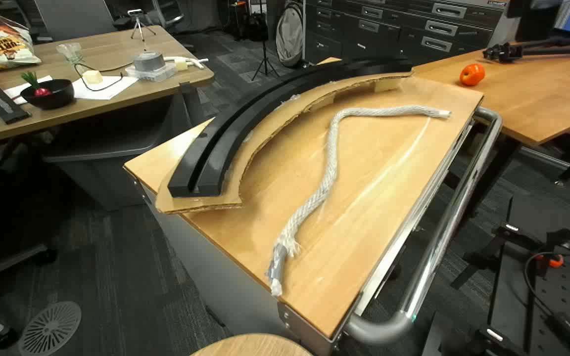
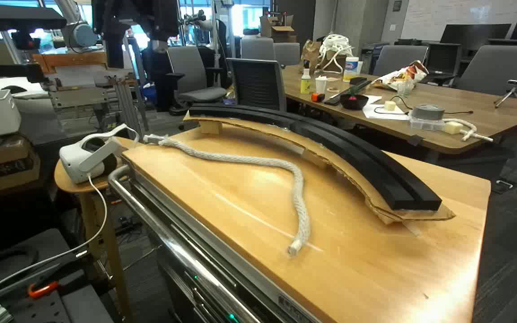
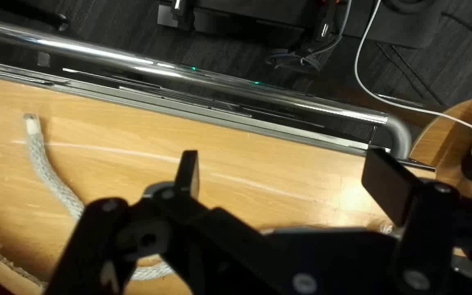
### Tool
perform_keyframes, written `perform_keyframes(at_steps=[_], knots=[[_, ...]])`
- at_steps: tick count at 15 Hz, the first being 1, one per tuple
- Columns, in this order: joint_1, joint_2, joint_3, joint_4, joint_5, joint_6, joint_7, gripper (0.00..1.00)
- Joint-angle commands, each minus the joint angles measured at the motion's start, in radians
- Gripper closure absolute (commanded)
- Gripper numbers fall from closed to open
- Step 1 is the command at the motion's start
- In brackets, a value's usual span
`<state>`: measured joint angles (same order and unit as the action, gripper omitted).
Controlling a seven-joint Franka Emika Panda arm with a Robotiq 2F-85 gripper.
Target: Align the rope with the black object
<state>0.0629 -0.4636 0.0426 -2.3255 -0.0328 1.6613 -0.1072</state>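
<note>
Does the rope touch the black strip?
No, in an exterior view bare wood shows between the rope and the cardboard under the strip.

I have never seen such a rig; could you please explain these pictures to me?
The machine is a robot arm, mostly out of frame; its two-fingered gripper shows in the wrist view, taken from its own wrist. The exterior views come from cameras outside the robot. On a wooden top lies a pale braided rope, and apart from it a curved black strip rests on raised cardboard. The gripper is open, holding nothing; the rope is not yet aligned with the strip.
</note>
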Motion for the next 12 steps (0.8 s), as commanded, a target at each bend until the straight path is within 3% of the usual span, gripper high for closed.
perform_keyframes(at_steps=[1,10,12], knots=[[0.003,0.001,-0.003,0.005,-0.001,-0.001,0.001,0.0],[0.003,-0.003,-0.003,0.015,-0.001,-0.001,0.001,0.0],[0.007,0.008,-0.044,0.041,0.137,-0.013,0.01,0.0]])
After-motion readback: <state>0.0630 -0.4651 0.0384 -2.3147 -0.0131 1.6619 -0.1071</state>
